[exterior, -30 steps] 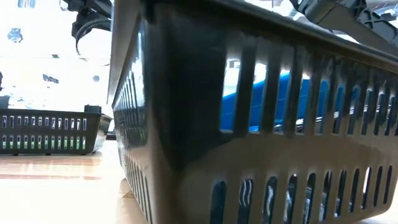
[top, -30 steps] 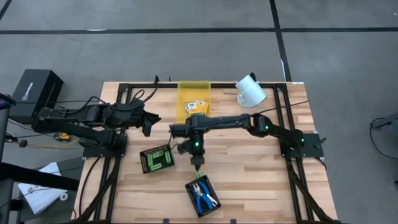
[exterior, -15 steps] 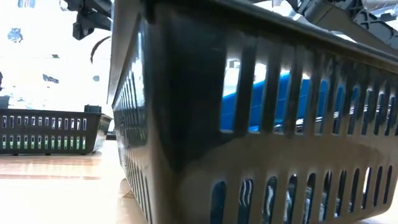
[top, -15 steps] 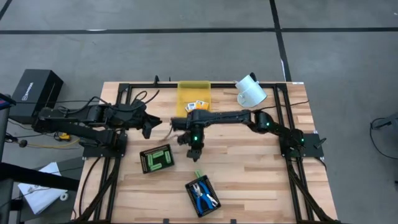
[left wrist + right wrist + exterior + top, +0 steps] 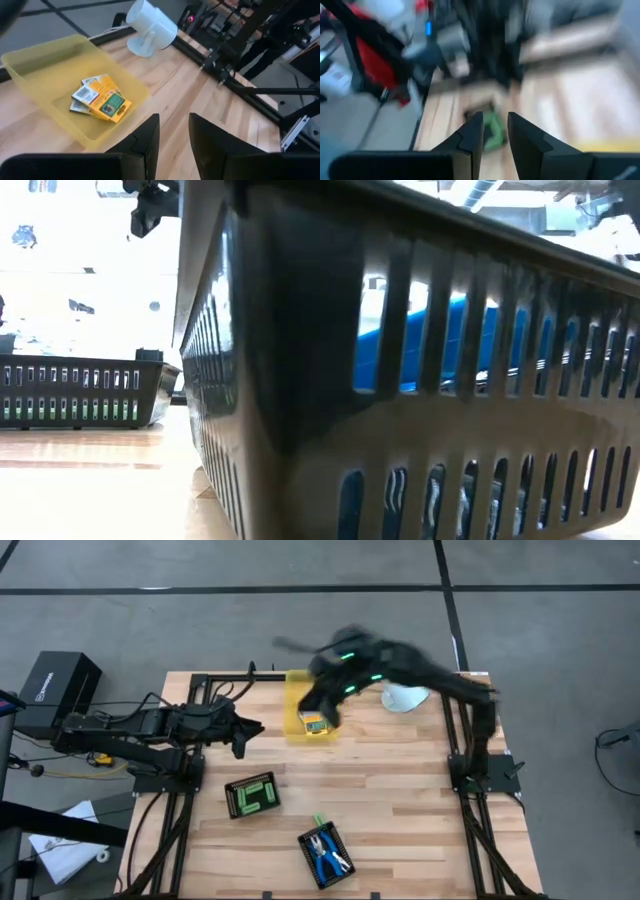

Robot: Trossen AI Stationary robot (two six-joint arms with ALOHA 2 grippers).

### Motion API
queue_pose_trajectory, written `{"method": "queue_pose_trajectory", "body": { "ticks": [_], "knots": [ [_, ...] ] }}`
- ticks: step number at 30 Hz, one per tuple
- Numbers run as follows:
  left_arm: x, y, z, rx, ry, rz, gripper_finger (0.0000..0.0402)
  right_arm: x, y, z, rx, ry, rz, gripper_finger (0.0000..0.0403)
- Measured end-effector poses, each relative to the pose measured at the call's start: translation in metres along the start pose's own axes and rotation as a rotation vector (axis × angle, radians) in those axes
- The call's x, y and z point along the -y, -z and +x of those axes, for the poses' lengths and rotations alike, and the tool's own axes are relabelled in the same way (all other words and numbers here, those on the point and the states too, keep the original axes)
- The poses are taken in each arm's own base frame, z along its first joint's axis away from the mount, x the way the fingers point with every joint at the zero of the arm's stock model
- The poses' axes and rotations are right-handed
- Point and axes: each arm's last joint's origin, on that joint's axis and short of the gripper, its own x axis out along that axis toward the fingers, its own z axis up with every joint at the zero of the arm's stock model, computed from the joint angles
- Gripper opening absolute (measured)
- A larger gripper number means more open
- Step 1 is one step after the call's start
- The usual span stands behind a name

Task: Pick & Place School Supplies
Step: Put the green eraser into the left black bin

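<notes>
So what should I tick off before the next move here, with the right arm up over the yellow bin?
1. Right gripper, above the yellow bin, carrying anything: cannot tell.
2. Left gripper open, empty, waiting beside the bin: ok.
3. Yellow-orange boxes lying inside the bin: ok.
4. Blue-handled tools inside their black tray: ok.
5. Green stick lies at that tray's far edge, apart from the green pieces in the other tray: not ok.
</notes>
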Motion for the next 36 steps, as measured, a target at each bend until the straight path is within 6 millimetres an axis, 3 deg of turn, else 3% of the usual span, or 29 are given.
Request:
{"method": "queue_pose_trajectory", "body": {
  "ticks": [4,8,11,15,21,25,31,34,36],
  "knots": [
    [0.001,0.0,0.003,-0.003,-0.003,0.002,0.0098,-0.037,-0.018,-0.081,0.262,0.118,-0.167,0.0081],
    [0.003,0.001,0.008,-0.009,-0.007,0.003,0.0098,-0.061,-0.011,-0.14,0.353,0.293,-0.211,0.0081],
    [0.006,0.0,0.013,0.006,0.004,-0.005,0.0098,-0.073,0.005,-0.165,0.311,0.439,-0.207,0.0081],
    [0.01,0.0,0.021,0.012,0.01,-0.012,0.0098,-0.082,0.029,-0.182,0.243,0.516,-0.19,0.0081],
    [0.015,0.003,0.035,-0.005,0.01,-0.063,0.0098,-0.089,0.071,-0.201,0.405,0.46,-0.148,0.0081],
    [0.017,0.006,0.043,-0.03,0.018,-0.06,0.0098,-0.079,0.121,-0.2,0.529,0.5,-0.107,0.0081],
    [0.02,0.008,0.052,-0.034,0.014,-0.049,0.0098,-0.041,0.209,-0.157,0.622,0.526,0.072,0.0081],
    [0.024,0.007,0.057,-0.019,0.045,-0.058,0.0098,-0.028,0.233,-0.137,0.751,0.473,0.111,0.0081],
    [0.028,0.007,0.062,-0.047,0.116,-0.07,0.0098,-0.024,0.239,-0.131,0.835,0.445,0.123,0.0081]
  ]
}}
